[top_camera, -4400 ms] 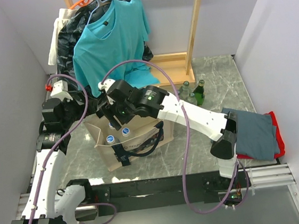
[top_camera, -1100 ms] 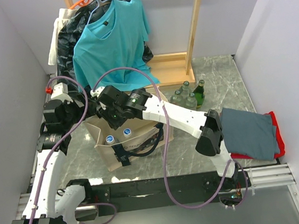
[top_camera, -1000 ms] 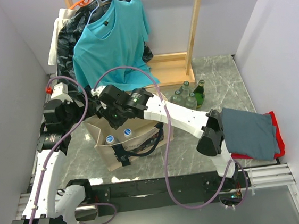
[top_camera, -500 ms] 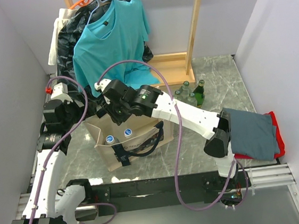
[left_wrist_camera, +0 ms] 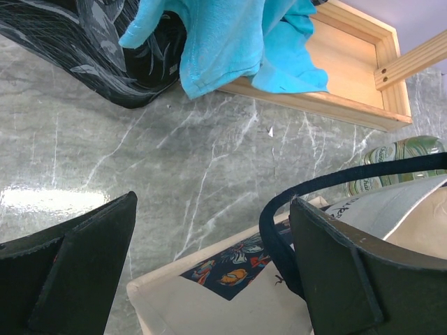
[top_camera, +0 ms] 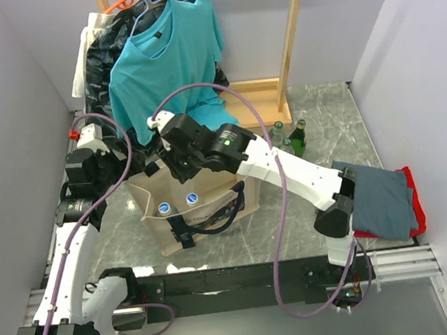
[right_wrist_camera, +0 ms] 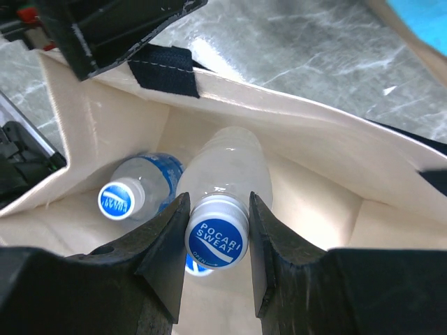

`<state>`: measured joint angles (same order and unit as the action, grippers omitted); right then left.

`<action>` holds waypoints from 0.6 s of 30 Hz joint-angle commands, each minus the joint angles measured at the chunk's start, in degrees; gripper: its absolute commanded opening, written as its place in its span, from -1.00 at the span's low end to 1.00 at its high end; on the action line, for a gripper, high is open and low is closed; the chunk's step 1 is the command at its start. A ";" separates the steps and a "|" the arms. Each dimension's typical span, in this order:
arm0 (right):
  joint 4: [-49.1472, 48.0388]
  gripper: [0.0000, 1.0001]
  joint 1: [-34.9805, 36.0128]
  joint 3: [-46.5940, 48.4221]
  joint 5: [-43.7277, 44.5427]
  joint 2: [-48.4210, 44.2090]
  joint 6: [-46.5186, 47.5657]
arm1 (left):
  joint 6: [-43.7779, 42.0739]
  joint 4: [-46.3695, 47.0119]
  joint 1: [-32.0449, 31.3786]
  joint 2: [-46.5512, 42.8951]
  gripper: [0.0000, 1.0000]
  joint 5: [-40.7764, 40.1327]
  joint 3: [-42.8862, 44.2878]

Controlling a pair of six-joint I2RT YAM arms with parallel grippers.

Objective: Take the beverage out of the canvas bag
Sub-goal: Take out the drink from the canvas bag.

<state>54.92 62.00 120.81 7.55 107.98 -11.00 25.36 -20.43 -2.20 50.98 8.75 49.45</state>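
Two black fingers (right_wrist_camera: 162, 258) of the right gripper (right_wrist_camera: 218, 213) press on opposite sides of the blue cap of a Pocari Sweat bottle (right_wrist_camera: 225, 164), set narrow and clamped on it. The bottle stands upright inside the bag (right_wrist_camera: 314, 157), near its middle, with its body below the bag's rim. Beside it in the bag sits a smaller water bottle (right_wrist_camera: 122, 197) with a blue-and-white cap, and a sliver of another blue cap shows just under the held one.

The left gripper (left_wrist_camera: 213, 202) hangs over the bag's back-left corner with its jaws spread wide, gripping nothing. A black strap (left_wrist_camera: 276, 223) of the bag curves just beside one of its fingers.

Behind the bag, a teal shirt (top_camera: 167, 53) hangs on a wooden rack (top_camera: 292, 24), with dark plastic (left_wrist_camera: 77, 56) next to it. Green glass bottles (top_camera: 288, 137) stand on the table (top_camera: 294, 232) behind and to the right of the bag. Folded clothes (top_camera: 379, 199) lie well to its right.
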 commanded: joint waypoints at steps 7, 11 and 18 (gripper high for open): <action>-3.50 -1.00 0.49 1.00 3.87 -9.89 -0.16 | 0.65 2.32 -0.09 -0.88 0.93 1.09 -0.32; -2.89 -1.00 0.49 0.91 5.10 -10.95 0.19 | 0.83 2.58 -0.09 -0.97 0.93 1.27 -0.50; -1.13 -1.00 0.49 1.26 9.58 -12.71 0.63 | 1.00 2.76 -0.09 -1.06 0.93 1.79 -0.67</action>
<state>57.58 62.02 120.64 13.28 102.45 -10.79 25.89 -20.32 -2.22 50.96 9.23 49.08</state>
